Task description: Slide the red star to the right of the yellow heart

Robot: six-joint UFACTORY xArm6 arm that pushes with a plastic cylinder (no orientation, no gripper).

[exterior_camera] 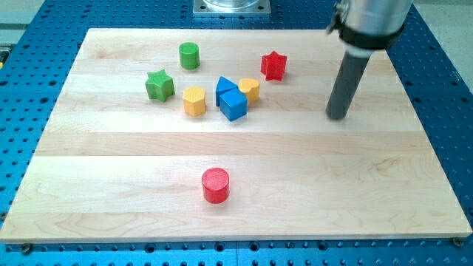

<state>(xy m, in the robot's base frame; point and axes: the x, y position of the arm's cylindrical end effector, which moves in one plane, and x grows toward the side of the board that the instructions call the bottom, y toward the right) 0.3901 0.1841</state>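
Resting on the wooden board (133, 148) toward the view's right: my tip (337, 116), a bare rod end with nothing to open or clamp, touching no block. Sitting well apart to its left and slightly higher in the view: red star (273, 66), flat on the board (no clear long axis, pointing direction unreadable). Lying left and below the star, near it: yellow heart (250, 89), pressing against two blue blocks (232, 99).
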